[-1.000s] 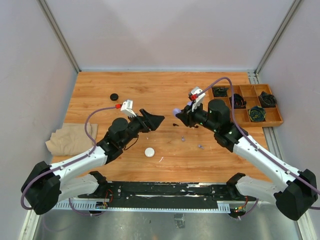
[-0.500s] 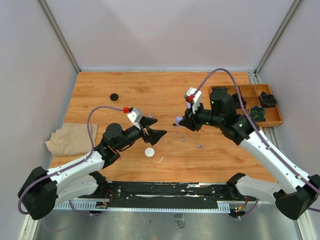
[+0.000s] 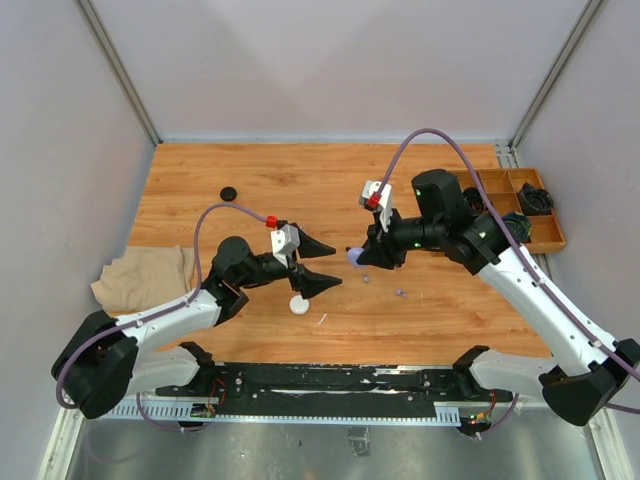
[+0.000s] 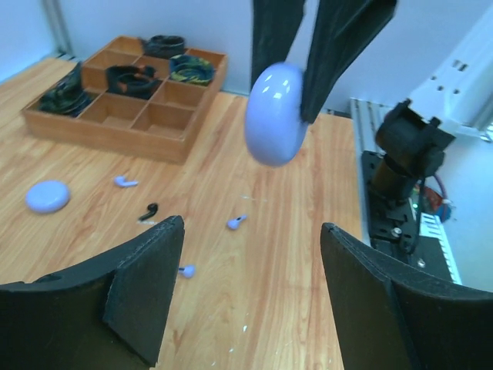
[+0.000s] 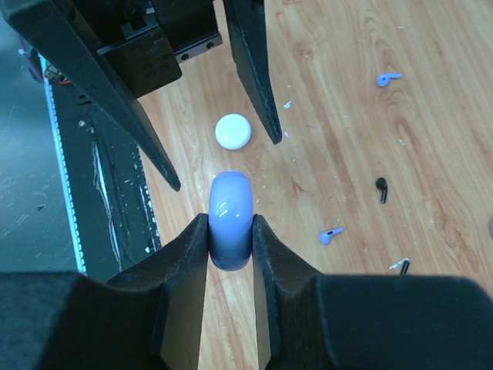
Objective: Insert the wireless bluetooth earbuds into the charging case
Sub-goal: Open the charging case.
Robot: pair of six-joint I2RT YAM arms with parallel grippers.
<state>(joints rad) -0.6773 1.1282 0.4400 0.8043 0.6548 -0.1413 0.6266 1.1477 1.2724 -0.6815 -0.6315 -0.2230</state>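
Observation:
My right gripper [image 5: 231, 225] is shut on a lavender puck-like charging case [image 5: 231, 196], held edge-on above the table; it also shows in the top view [image 3: 354, 257] and in the left wrist view [image 4: 276, 114]. My left gripper [image 3: 336, 267] is wide open and empty, its jaws facing the case from the left. Lavender earbuds [image 5: 330, 234] [image 5: 389, 79] and a black earbud [image 5: 380, 187] lie loose on the wood. In the left wrist view lavender earbuds [image 4: 236, 222] [image 4: 186, 270] [image 4: 125, 183] and a black one [image 4: 149, 210] lie beyond my fingers.
A white case [image 3: 299, 304] lies under the left gripper, a black case [image 3: 228, 193] far left. A second lavender case [image 4: 47, 196] lies near the wooden tray [image 3: 500, 238] of coiled cables at the right edge. A beige cloth [image 3: 140, 277] lies at the left edge.
My left gripper has closed slightly and swung right toward the held case. My right gripper has moved back with the lavender case.

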